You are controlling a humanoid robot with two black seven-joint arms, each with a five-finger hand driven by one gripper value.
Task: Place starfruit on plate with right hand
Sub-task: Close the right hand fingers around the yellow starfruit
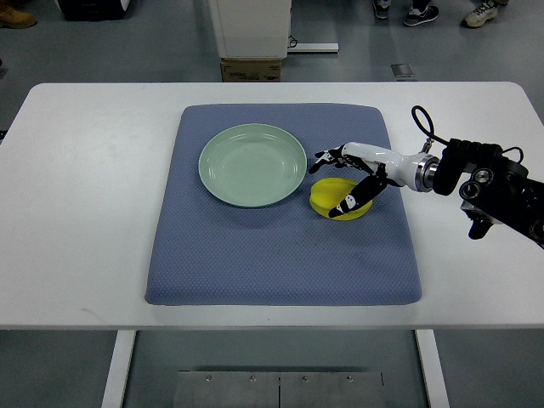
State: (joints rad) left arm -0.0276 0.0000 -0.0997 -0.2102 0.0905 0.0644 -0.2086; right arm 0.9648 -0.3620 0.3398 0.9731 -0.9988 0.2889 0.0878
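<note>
A yellow starfruit (327,197) lies on the blue mat (280,255), just right of the pale green plate (252,164). The plate holds nothing. My right hand (330,184) reaches in from the right and hovers at the starfruit. Its fingers (328,157) are spread past the fruit's far edge, near the plate's rim. The black thumb (348,202) lies across the fruit's near side. The hand looks open around the fruit, which rests on the mat. The left arm is not in view.
The mat lies on a white table (76,212). Beyond the far table edge stand a cardboard box (251,70) and a white cabinet (251,25) on the floor. Several people's shoes show at the top edge.
</note>
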